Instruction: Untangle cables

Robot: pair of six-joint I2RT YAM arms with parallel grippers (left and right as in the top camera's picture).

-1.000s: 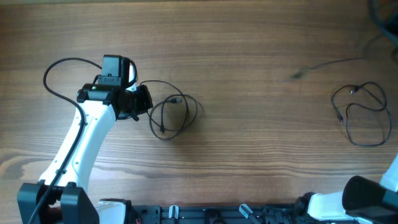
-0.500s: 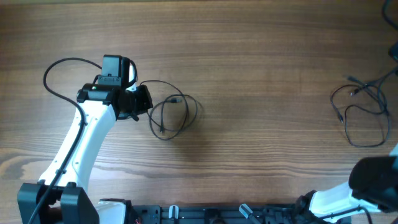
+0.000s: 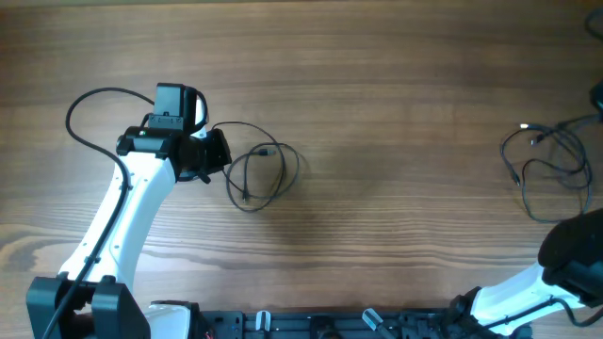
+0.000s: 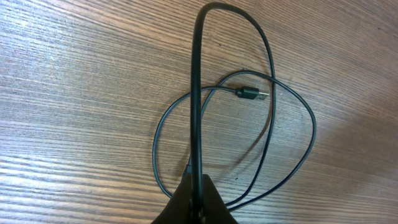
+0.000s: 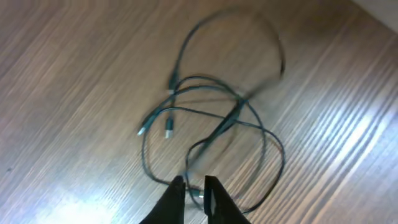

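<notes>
A black cable (image 3: 266, 175) lies in a loose loop on the wooden table, right of my left gripper (image 3: 215, 154). In the left wrist view my left gripper (image 4: 196, 202) is shut on a strand of this cable (image 4: 195, 93) that arches up from the jaws; its plug (image 4: 250, 95) rests inside the loop. A second cable bundle (image 3: 551, 171) lies at the far right, with a silvery tip (image 3: 525, 126). In the right wrist view my right gripper (image 5: 194, 185) hangs above this bundle (image 5: 211, 118). Its fingers are nearly together, and a blurred strand runs into the gap.
The left arm's thicker black wire (image 3: 89, 108) loops out to the left of its wrist. My right arm's dark body (image 3: 573, 254) fills the bottom right corner. The table's front rail (image 3: 311, 323) runs along the bottom edge.
The stretched strand at the upper right has swept to the right and now joins the right bundle. The right arm has come down toward the right bundle. The left arm has not moved.
</notes>
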